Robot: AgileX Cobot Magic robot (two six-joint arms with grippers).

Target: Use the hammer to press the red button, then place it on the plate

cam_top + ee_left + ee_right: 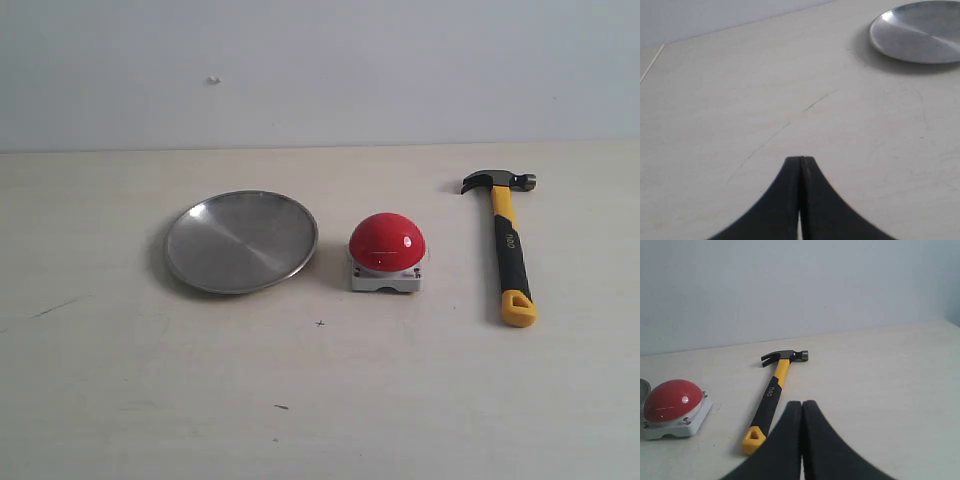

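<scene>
Left gripper (800,160) and right gripper (801,403), each closed tight on nothing, hover above the table (150,400); the claw hammer (508,250) lies untouched at right, red button (386,243) centre, plate (241,241) left, so every step remains.

The pale beige wooden worktop (320,400) carries a round silver metal plate (241,241), a red dome button on a grey base (386,252), and a yellow-and-black-handled claw hammer (507,243), each lying apart
</scene>
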